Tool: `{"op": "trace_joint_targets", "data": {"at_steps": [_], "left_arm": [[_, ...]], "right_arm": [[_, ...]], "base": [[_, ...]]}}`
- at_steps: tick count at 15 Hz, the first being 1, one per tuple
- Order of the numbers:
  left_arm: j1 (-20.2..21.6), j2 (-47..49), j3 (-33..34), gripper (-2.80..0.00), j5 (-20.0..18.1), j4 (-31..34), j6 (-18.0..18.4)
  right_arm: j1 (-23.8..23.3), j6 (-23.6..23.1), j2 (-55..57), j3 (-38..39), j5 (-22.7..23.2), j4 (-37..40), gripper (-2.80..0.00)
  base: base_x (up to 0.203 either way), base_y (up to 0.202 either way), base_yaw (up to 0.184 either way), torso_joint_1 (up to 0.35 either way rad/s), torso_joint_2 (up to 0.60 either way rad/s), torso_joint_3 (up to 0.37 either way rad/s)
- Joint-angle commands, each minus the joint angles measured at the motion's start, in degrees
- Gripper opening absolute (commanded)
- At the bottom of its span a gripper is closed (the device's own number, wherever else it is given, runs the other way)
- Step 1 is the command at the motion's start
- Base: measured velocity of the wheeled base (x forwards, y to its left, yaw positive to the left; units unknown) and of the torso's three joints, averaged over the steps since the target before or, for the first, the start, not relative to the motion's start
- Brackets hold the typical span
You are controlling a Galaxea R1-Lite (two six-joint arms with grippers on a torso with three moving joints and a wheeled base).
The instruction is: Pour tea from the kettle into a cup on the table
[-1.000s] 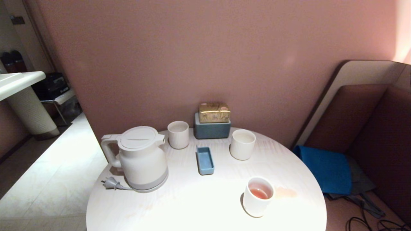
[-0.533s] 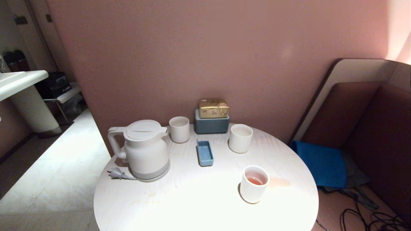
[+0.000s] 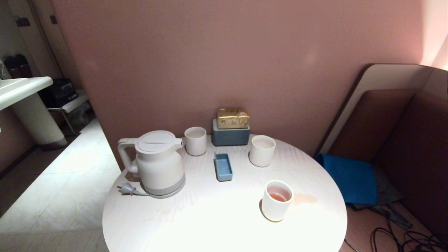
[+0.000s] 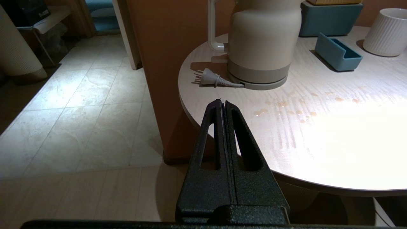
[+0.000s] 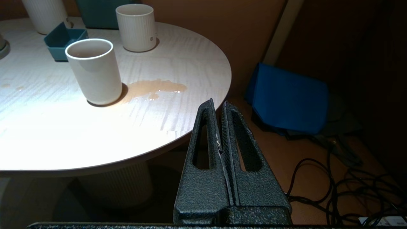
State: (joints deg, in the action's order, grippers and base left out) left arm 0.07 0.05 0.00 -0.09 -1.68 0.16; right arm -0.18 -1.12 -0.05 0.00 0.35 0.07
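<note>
The cream-white kettle (image 3: pixel 159 162) (image 4: pixel 264 38) stands on its grey base at the left of the round pale table (image 3: pixel 210 224), lid shut, its plug (image 3: pixel 126 189) lying loose beside it. The ribbed white cup (image 3: pixel 262 150) (image 5: pixel 136 27) stands at the back right. A smooth white cup (image 3: pixel 277 200) (image 5: pixel 93 71) nearer the front holds reddish tea (image 3: pixel 279 197), with a spilled puddle (image 5: pixel 155 87) beside it. My left gripper (image 4: pixel 222 102) is shut and empty just off the table's near left edge. My right gripper (image 5: pixel 217 103) is shut and empty off the near right edge. Neither shows in the head view.
A second ribbed white cup (image 3: pixel 195 140), a small blue tray (image 3: pixel 223 167) and a blue-grey box (image 3: pixel 230 136) with a gold packet on top stand at the back. Tea drops (image 4: pixel 286 111) dot the tabletop. A bench with a blue cloth (image 3: pixel 350 178) and floor cables (image 5: pixel 334 184) are at right.
The whole head view shifted during the first half second as the camera drew back; it has held steady since. Nothing on the table has moved.
</note>
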Motion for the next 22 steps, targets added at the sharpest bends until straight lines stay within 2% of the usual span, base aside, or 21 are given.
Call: {"op": "trace_joint_targets", "data": {"at_steps": [1,15,22], "left_arm": [[0.0,0.0,0.0,-2.80,0.0,0.0,0.0],[0.0,0.0,0.0,-2.80,0.0,-0.1,0.0],[0.0,0.0,0.0,-2.80,0.0,-0.1,-0.2]], "right_arm": [[0.0,0.0,0.0,0.0,0.1,0.0,-2.80],[0.0,0.1,0.0,0.0,0.0,0.0,-2.80],[0.0,0.1,0.0,0.0,0.0,0.0,-2.80]], "base": [[0.000,0.000,0.000,0.000,0.00,0.000],[0.000,0.000,0.000,0.000,0.00,0.000],[0.000,0.000,0.000,0.002,0.00,-0.160]]}}
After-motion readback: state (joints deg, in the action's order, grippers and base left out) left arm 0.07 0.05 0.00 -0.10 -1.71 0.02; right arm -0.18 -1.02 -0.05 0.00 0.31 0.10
